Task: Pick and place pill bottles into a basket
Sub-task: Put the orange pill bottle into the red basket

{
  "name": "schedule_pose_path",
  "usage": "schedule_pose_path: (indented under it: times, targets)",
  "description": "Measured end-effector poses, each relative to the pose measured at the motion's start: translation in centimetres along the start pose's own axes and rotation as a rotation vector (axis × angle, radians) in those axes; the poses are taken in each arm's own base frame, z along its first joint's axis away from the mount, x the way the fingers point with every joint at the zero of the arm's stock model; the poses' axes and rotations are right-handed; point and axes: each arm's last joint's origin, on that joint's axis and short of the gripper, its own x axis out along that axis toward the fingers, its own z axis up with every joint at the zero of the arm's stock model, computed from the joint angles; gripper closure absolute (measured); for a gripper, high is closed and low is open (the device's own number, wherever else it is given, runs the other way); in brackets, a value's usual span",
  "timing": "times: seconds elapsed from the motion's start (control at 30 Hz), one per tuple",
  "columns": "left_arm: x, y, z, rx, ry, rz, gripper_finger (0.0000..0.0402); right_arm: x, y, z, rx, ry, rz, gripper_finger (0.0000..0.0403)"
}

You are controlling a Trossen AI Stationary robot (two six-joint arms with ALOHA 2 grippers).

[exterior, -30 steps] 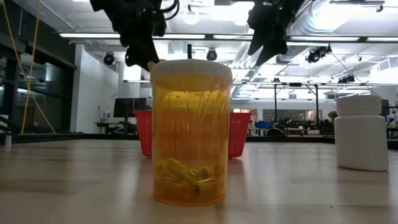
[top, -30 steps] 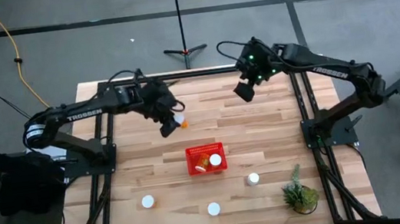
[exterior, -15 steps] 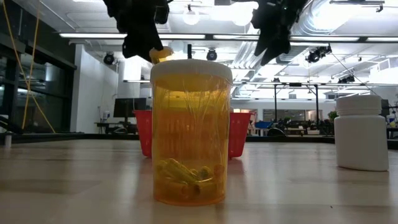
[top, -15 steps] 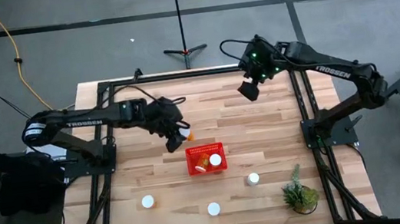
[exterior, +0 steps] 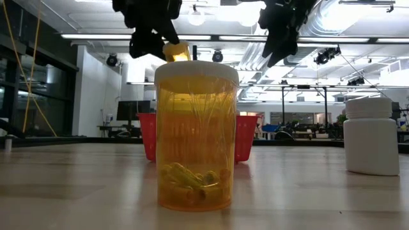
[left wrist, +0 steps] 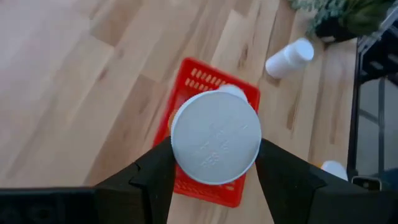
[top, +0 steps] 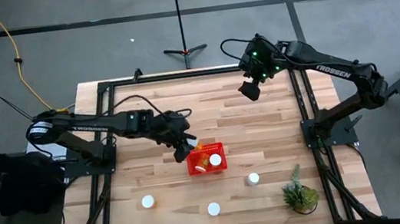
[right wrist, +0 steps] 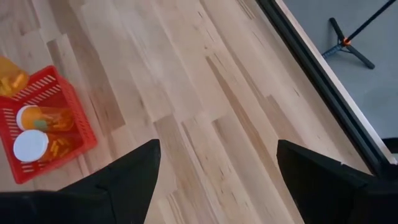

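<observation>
The basket [top: 206,159] holds two pill bottles [right wrist: 37,127]; the left hand [left wrist: 214,163] grips another bottle [left wrist: 215,146] above it; the right hand [top: 248,90] gapes wide, well apart.

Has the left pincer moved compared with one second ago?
Yes. The left pincer, holding a pill bottle, has moved toward the red basket and now reaches its left edge.

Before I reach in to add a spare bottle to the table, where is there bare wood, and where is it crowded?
Bare: the far strip under the right gripper, and the near-left corner beside the white-capped pill bottle. Crowded: around the red plastic mesh basket, where the left gripper holds an orange bottle.
</observation>
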Motion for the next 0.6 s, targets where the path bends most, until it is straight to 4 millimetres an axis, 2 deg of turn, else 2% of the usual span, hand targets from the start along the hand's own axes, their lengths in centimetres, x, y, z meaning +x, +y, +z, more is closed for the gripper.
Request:
schedule_pose_path:
  times: [0.3,0.6]
  targets:
    - [2.3,-0.8,-1.0,-0.029,0.096,-0.008,0.0166,0.0,0.0,0.1,-0.034,-0.015,0.016,0.0091]
    - [3.5,-0.7,-2.0,-0.045,0.178,0.038,0.0166,0.0,0.1,0.3,-0.060,-0.034,0.047,0.0091]
